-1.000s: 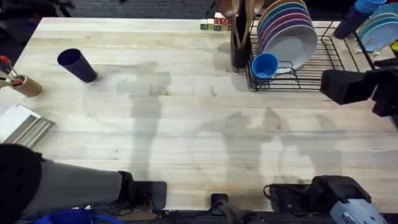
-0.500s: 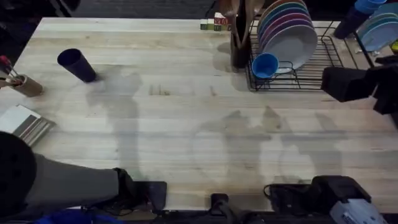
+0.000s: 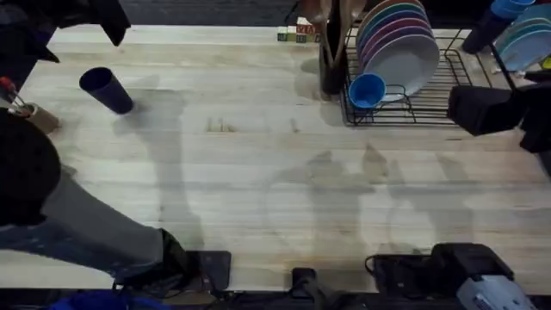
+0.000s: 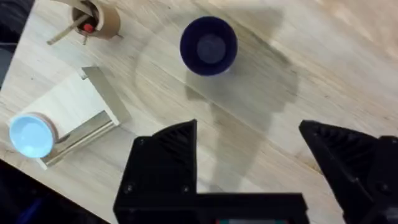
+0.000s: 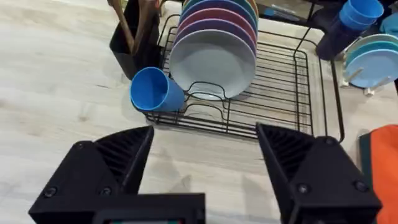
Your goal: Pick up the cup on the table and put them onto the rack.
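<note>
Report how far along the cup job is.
Done: one light blue cup already lies on its side at the front edge of the rack, beside the white plate. In hand: nothing is gripped; the left gripper hangs open above the dark blue cup, which stands upright on the table. The right gripper is open near the rack. Left: grasp that cup and rack it.

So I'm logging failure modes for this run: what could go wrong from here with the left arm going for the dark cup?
The navy cup stands upright and alone; a finger of the open left gripper could clip its rim and tip it. On the rack, the light blue cup already lies on its side at the front corner beside the white plate, so a careless placement could knock either.
</note>
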You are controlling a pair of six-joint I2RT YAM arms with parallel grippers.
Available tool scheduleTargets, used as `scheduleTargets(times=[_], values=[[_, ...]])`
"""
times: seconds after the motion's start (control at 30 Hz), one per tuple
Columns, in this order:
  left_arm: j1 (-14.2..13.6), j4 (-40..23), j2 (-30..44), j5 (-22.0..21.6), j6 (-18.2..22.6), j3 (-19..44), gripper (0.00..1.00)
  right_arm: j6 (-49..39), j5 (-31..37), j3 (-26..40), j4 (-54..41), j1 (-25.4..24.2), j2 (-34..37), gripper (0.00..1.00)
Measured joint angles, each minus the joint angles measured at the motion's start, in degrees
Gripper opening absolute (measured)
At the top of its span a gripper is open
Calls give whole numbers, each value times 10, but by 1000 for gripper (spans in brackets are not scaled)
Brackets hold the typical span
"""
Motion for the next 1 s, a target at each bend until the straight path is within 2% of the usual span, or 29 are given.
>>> scheduleTargets(times=[0.4,0.6,1.0], values=[[0,68,55,0,0,0,993,0,0,0,0,0,0,996],[0,75,72,0,0,0,994,0,0,0,0,0,0,996],[0,86,154,0,0,0,993,0,0,0,0,0,0,996]])
